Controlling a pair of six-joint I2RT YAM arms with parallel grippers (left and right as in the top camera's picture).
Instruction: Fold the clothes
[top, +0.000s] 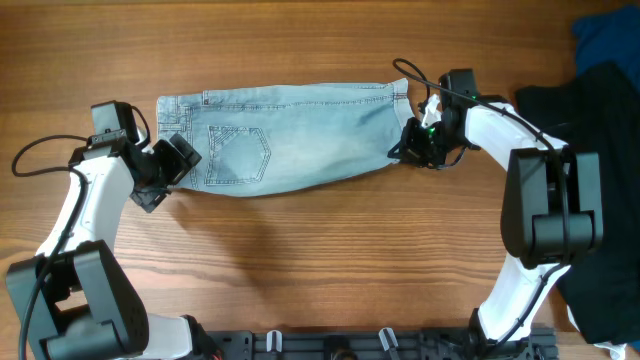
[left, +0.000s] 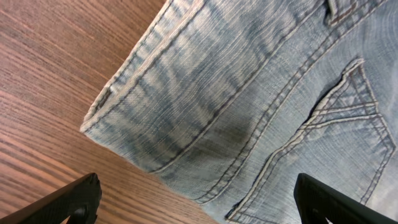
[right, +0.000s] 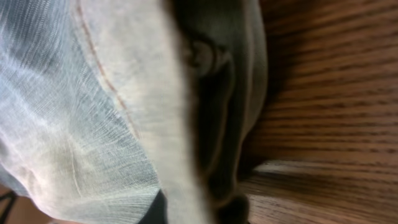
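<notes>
The light blue denim shorts (top: 300, 145) lie folded lengthwise across the wooden table, with the waistband at the left and a stitched back pocket facing up. My left gripper (top: 165, 175) is open at the lower left corner of the shorts. In the left wrist view its fingers (left: 196, 186) are spread wide over the denim's (left: 249, 93) edge and hold nothing. My right gripper (top: 408, 148) is at the right leg end. In the right wrist view the pale denim (right: 93, 112) fills the left and middle of the frame and runs between the jaws (right: 193, 214), which are shut on the hem.
A black garment (top: 600, 110) lies at the right edge of the table, with a royal blue cloth (top: 605, 35) in the far right corner. Bare wooden table (top: 300, 260) runs in front of the shorts. Cables trail from both arms.
</notes>
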